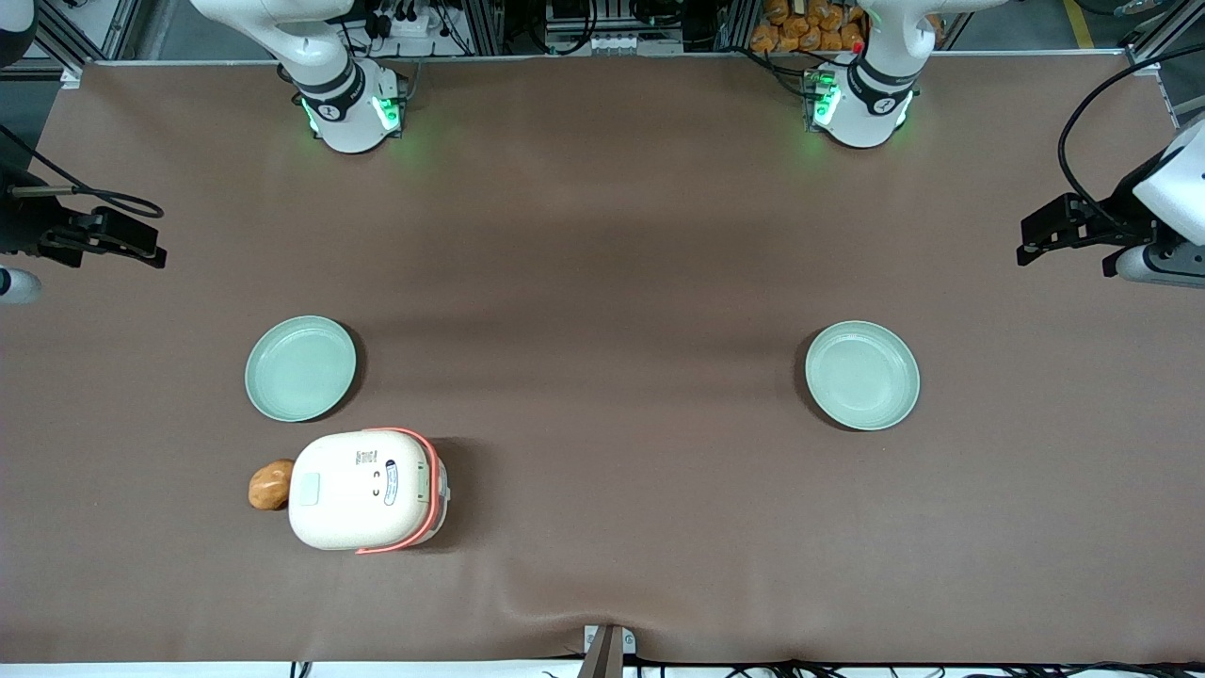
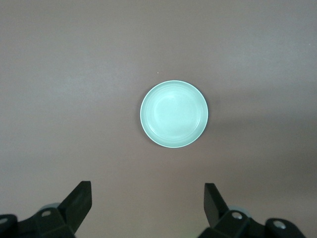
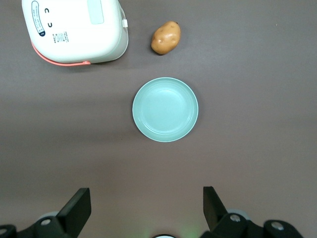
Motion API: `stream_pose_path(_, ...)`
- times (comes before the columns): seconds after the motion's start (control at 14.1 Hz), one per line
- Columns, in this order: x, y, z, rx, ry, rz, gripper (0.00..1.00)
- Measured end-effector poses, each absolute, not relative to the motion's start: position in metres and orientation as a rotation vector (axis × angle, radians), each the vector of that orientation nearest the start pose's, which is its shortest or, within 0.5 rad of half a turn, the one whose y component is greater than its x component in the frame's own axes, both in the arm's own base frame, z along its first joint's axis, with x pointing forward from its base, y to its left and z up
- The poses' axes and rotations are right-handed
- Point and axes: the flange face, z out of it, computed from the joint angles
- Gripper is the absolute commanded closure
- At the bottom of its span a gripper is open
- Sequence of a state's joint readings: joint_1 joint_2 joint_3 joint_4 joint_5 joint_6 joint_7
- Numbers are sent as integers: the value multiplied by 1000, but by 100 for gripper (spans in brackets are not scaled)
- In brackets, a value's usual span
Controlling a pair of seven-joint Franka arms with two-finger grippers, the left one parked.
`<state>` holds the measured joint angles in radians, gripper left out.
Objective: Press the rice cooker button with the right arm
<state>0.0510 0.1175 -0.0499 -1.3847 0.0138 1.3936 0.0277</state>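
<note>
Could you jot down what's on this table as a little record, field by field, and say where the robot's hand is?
cooker: rice cooker, lid shut, near the front camera
button: pale pad on the lid, untouched
potato: potato beside the cooker, at its button end
plates: plate by the cooker; second plate toward the parked arm's end
tool: tool, open, empty, high above the nearer plate

The worktop [image 1: 602,235] is covered by a matte brown sheet; soft, broad shadows are cast across its middle, and a slight wrinkle is seen at its edge nearest the front camera; aluminium framing [image 1: 490,24], cables and a power strip [image 1: 409,19] are ranged along its opposite edge; a grey floor is glimpsed at the corners.
</note>
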Motion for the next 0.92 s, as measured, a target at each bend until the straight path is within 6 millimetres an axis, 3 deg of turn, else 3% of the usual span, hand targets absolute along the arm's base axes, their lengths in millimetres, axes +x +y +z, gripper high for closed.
stream_pose_path(0.92,572,13,630,-3066,17,170,0)
